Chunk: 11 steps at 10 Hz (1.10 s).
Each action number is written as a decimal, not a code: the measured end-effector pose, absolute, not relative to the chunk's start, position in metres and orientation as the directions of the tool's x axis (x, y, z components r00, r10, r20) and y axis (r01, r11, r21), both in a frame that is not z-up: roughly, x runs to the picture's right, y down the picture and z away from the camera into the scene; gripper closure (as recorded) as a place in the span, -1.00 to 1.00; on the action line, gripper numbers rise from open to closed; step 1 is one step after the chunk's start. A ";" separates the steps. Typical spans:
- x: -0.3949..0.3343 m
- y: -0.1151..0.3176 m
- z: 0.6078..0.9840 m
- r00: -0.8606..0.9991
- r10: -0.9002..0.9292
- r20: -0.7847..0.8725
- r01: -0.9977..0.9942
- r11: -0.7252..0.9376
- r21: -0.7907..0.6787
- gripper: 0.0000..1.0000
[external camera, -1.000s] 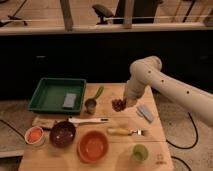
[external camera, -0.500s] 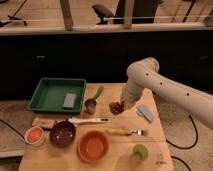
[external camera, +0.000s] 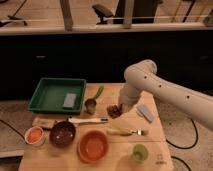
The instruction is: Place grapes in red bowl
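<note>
Wooden table (external camera: 60, 159), one white arm (external camera: 165, 92) reaching in from the right and bending down toward the table's middle.

Gripper (external camera: 116, 107) sits low at the arm's end, right of the small metal cup (external camera: 90, 105) and left of a pale grey-blue flat pad (external camera: 145, 112). The grapes (external camera: 113, 111), a dark reddish lump, lie directly at its tip. Whether the gripper is clamped on the bunch or merely over it: cannot tell. Also cannot tell whether the bunch rests on the wood or hangs just above it.

The red bowl (external camera: 93, 146) stands at the front edge of the table, nearer the camera than the grapes and slightly left of them, well apart. Interior looks orange and holds nothing visible.

Other items:
- Green tray (external camera: 47, 94) at back left, a grey block (external camera: 69, 100) lying inside it.
- Green object (external camera: 98, 92) just behind the metal cup, identity unclear.
- Long white utensil (external camera: 88, 120) lying crosswise between cup and bowls.
- Dark purple bowl (external camera: 62, 134) just left of the red bowl.
- Small white bowl with orange inside (external camera: 34, 135) at far left.
- Yellow-handled fork (external camera: 127, 132) right of the red bowl.
- Green cup (external camera: 139, 152) at front right.
</note>
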<state>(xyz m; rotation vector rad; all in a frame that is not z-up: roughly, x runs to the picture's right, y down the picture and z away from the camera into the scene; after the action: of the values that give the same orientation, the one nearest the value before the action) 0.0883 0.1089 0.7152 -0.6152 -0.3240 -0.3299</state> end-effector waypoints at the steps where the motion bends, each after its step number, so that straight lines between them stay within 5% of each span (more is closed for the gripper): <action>1: 0.085 0.112 0.714 0.893 -0.209 0.398 0.403 0.765 -0.502 1.00; 11: 0.051 0.138 0.701 0.826 -0.280 0.489 0.518 0.720 -0.462 1.00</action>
<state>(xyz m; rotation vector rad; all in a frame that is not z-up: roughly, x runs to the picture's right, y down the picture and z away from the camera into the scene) 0.0512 0.1379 0.7009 -0.6244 -0.4047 -0.4545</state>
